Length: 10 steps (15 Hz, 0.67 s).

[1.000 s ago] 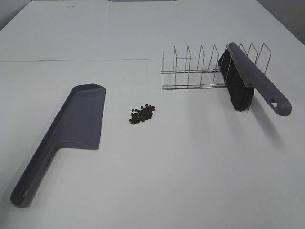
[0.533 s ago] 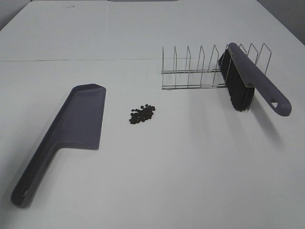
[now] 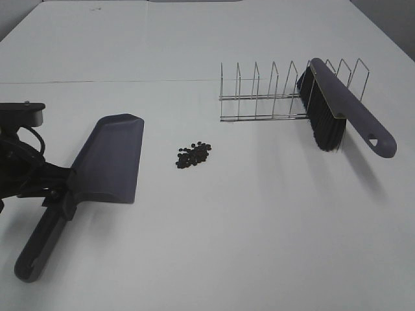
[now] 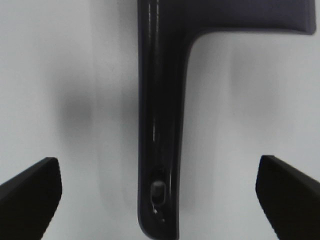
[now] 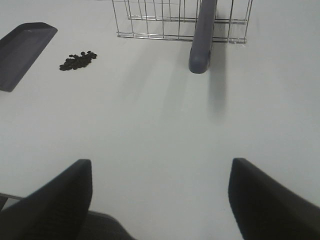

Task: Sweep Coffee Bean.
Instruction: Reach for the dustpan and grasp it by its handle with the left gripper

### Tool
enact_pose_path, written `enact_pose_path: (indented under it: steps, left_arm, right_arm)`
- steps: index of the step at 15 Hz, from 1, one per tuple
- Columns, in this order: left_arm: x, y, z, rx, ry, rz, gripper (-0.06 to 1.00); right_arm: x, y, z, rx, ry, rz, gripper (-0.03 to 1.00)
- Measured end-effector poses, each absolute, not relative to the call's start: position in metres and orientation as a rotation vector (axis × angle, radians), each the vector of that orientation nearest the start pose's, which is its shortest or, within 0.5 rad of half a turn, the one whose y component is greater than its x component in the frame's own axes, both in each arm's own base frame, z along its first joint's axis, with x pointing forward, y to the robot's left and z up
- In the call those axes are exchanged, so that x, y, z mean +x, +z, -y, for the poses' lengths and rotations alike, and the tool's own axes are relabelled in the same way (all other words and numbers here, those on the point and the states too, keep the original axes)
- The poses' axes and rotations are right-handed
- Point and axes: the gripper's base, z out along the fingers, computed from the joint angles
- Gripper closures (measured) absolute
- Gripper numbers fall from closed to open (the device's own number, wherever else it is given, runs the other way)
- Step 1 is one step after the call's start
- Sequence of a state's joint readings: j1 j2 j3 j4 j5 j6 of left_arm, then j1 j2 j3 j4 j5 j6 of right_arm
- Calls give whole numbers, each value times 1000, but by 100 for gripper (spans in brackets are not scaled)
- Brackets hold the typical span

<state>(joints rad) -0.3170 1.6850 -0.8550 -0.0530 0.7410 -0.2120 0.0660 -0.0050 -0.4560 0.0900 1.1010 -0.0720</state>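
A small heap of dark coffee beans [image 3: 193, 154] lies on the white table; it also shows in the right wrist view [image 5: 77, 61]. A grey-purple dustpan [image 3: 109, 157] lies left of the beans, handle toward the front. My left gripper [image 3: 60, 194] is open over the handle [image 4: 160, 125], its fingers [image 4: 30, 195] wide apart on either side and not touching it. A grey brush with black bristles [image 3: 340, 107] leans in a wire rack [image 3: 266, 97]. My right gripper [image 5: 160, 175] is open and empty above bare table, well short of the brush handle [image 5: 202, 35].
The wire rack [image 5: 175, 20] stands at the back right with the brush handle sticking out toward the front. White table [image 3: 246, 233] spreads between the beans and the front edge. The dustpan's pan [image 5: 22, 52] shows in the right wrist view.
My left arm has come into the exterior view from the left and now hovers over the dustpan handle. The dustpan, beans and brush have not moved.
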Motion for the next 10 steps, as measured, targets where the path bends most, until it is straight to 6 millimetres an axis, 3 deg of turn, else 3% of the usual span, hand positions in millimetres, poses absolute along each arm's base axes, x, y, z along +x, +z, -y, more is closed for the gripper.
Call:
enact_pose_path:
  steps: [4, 7, 10]
  left_arm:
    - [279, 132, 91, 39, -30, -3057, -3]
    - [303, 115, 98, 54, -13, -3062, -3]
    - [308, 106, 99, 66, 9, -3090, -3]
  right_arm:
    - [-3, 262, -7, -151, 106, -2116, 30]
    - [-3, 262, -7, -151, 106, -2116, 30]
    - [-3, 262, -7, -151, 106, -2116, 30]
